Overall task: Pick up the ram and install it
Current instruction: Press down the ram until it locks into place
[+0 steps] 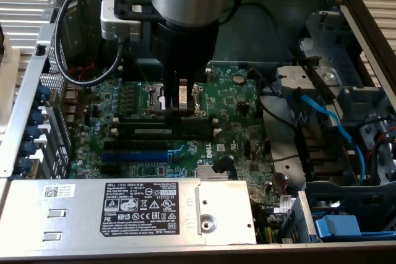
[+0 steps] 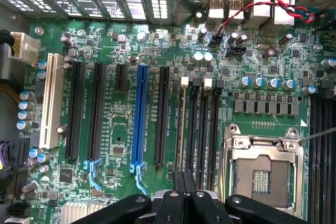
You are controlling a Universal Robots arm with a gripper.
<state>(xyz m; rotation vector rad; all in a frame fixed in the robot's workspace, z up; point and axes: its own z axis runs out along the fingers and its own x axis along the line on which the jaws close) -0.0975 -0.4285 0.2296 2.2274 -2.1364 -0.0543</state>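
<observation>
A: What was the setting?
B: An open computer case [image 1: 365, 10], motherboard [image 1: 235, 100] facing up. The end effector [image 1: 178, 98] hung low over the board, jaws closed, nothing clearly held.
A: And the ram?
B: A dark green stick, the ram [image 1: 166, 132], lay along the memory slots [image 2: 198, 124] just below the end effector, beside the CPU socket [image 2: 262, 171].
A: Installed?
B: Seemingly placed; fully seated I couldn't tell.

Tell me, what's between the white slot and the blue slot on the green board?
In the wrist view, two long black slots and one short black slot stand side by side between the white slot and the blue slot.
</observation>
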